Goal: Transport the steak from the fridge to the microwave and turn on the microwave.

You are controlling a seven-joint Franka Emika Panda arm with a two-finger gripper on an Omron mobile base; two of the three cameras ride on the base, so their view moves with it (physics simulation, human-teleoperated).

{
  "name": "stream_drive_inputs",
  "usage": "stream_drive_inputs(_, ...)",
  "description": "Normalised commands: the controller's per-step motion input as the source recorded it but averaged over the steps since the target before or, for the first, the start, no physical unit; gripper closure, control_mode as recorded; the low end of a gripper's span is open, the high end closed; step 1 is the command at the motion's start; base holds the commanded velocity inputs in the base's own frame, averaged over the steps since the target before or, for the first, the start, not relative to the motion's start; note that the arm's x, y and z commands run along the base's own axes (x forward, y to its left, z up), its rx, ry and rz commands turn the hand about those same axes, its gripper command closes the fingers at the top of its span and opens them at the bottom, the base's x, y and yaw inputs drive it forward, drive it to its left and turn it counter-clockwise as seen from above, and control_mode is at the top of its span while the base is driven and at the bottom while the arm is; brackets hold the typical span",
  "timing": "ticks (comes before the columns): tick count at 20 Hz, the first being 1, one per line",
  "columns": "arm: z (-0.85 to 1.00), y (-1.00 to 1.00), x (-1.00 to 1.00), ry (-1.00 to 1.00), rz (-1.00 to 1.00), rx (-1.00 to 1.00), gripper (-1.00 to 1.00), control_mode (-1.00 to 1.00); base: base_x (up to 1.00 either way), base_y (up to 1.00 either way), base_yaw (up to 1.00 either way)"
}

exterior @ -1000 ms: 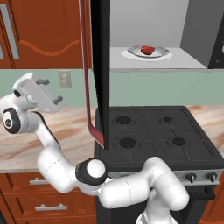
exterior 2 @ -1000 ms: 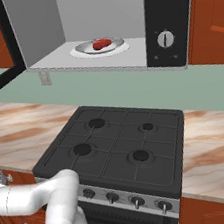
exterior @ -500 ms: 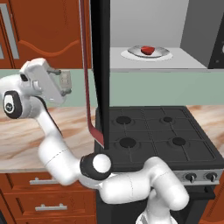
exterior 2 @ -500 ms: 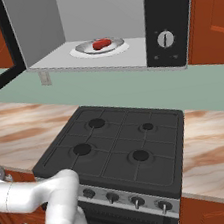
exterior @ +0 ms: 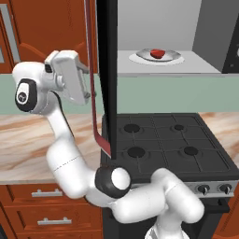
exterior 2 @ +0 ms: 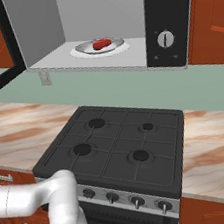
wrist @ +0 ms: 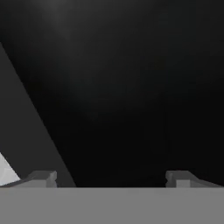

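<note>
Dark glass door [exterior: 106, 79] edge-on, claw [wrist: 111, 178] wide.

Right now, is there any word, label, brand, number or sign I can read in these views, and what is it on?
No text can be read as words.
Microwave control panel: three small pale labels along the top, too small and blurred to read.
Dial on that panel: tick marks around it, no legible numbers.
Stove knobs: no markings legible.
</note>
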Motion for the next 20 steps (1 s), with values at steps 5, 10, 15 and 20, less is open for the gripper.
stream_drive_inputs(5,0.15,-0.89,-0.50,0.03,-0.04,0.14,-1.00,-1.00,0.00,0.00,0.00)
stream_drive_inputs(10,0.28,-0.80,-0.47,0.20,0.00,0.26,-1.00,-1.00,0.00,0.00,0.00)
stream_drive_inputs(15,0.27,-0.77,-0.27,0.34,0.05,0.32,-1.00,-1.00,0.00,0.00,0.00)
stream_drive_inputs(20,0.10,-0.51,0.00,0.51,0.33,0.37,-1.00,-1.00,0.00,0.00,0.00)
